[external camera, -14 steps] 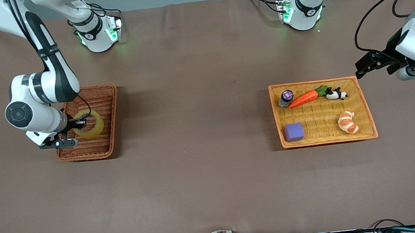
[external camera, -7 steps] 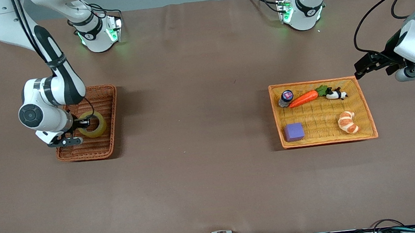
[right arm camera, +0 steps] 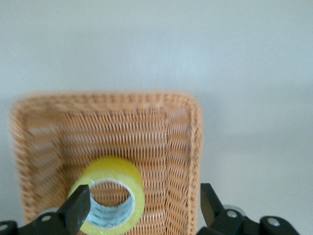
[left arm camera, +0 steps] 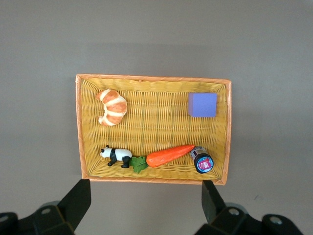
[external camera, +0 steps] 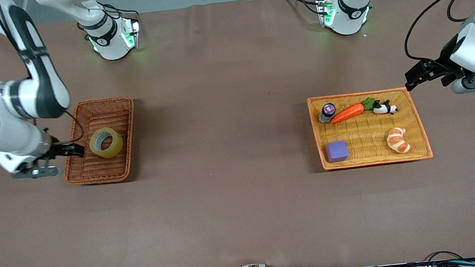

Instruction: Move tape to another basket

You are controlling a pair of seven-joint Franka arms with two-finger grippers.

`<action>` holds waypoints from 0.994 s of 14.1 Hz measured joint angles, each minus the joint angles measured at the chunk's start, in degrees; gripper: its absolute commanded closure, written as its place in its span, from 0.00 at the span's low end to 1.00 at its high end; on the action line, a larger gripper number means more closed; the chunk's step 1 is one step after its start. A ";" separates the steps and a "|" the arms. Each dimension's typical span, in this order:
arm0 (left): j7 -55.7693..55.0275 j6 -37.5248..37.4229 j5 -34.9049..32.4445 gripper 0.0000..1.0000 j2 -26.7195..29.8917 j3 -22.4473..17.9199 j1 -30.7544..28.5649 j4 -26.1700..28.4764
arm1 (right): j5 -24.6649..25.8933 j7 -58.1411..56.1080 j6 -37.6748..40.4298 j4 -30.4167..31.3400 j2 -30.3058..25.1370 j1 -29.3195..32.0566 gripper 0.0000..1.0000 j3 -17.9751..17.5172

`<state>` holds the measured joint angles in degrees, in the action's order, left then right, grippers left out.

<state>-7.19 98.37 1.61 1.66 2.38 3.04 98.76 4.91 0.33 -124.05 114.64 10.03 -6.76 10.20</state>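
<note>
The tape (external camera: 106,142), a yellowish translucent roll, lies in the reddish-brown wicker basket (external camera: 128,118) near its middle. My right gripper (external camera: 74,150) is open and empty over the basket's rim on the right arm's end of the table, apart from the tape. In the right wrist view the tape (right arm camera: 110,198) lies in the basket (right arm camera: 193,147) below the spread gripper (right arm camera: 143,200). My left gripper (external camera: 415,78) is open and empty and waits above the table beside the orange-yellow tray (external camera: 364,93). It also shows in the left wrist view (left arm camera: 145,196).
The orange-yellow tray (left arm camera: 151,77) holds a purple cube (external camera: 337,151), a croissant (external camera: 397,140), a carrot (external camera: 347,113), a small panda (external camera: 385,108) and a small bottle (external camera: 327,112). Bare brown table lies between the basket and the tray.
My right gripper has let go of the tape and drawn back toward the right arm's end of the table. The tape now rests in the basket. The left arm has barely moved.
</note>
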 measured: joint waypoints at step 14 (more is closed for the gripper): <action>-1.42 0.00 0.00 0.00 -0.05 0.00 0.07 -0.30 | -4.05 0.00 33.05 -26.07 -8.34 0.52 0.00 -0.05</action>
<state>-8.61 98.37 1.61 1.61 2.39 3.11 98.46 0.86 0.33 -91.00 88.57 1.69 -6.24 10.15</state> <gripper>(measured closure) 0.000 0.000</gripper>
